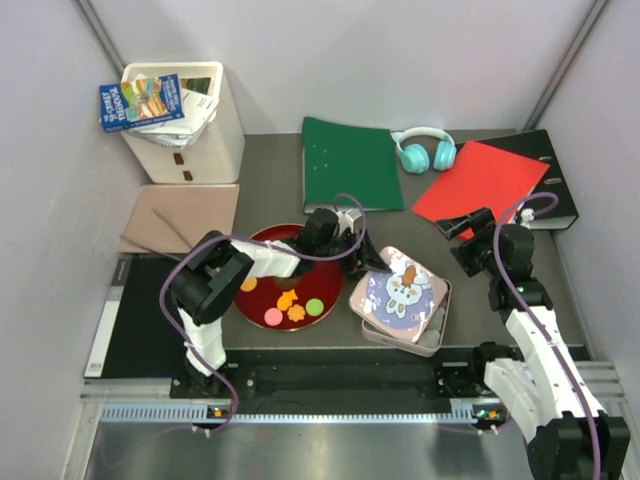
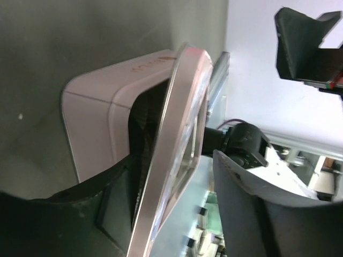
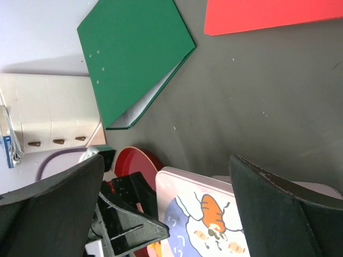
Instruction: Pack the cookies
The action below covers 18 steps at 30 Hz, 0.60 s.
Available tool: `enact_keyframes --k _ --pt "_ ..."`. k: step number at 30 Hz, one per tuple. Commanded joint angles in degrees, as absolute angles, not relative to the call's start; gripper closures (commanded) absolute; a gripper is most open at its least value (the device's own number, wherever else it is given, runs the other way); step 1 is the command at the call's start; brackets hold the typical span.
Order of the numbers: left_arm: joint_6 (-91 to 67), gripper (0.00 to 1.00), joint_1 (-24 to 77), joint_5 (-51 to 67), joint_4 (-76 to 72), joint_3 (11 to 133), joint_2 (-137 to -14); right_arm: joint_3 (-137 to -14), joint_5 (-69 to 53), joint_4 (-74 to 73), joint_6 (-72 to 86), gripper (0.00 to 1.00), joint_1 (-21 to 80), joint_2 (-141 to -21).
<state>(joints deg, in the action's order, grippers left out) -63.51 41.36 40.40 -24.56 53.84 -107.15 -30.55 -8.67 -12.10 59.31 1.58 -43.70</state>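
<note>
- The cookies [image 1: 287,299] lie on the red plate [image 1: 265,298], by the desk's near edge.
- Left end effector [image 1: 355,262]: fingers apart, straddling the tilted tin lid [image 1: 400,292] at its rim.
- Right end effector [image 3: 167,160]: spread wide over the desk's right side.

Left pincer [image 1: 356,263] and right pincer [image 1: 462,226] open.

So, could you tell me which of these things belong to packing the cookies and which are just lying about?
For the job: cookies, red plate, pink tin, its lid.
Lying about: green folder, red folder, black binder, headphones, white bin, books.
</note>
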Motion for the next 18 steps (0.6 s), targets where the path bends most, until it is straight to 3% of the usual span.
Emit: enact_keyframes --k 1,6,18 --pt "-50.03 0.36 41.13 34.81 -2.68 59.57 -105.56 -33.66 -7.56 -10.99 57.83 0.01 0.88 -43.68" --pt "-43.26 0.18 41.13 29.02 9.04 64.77 -105.12 -33.75 -7.38 -10.99 57.74 0.01 0.88 -43.77" --pt "-35.16 0.14 41.05 18.37 23.38 67.94 -101.61 -36.56 -3.53 -15.72 52.30 0.01 0.88 -43.95"
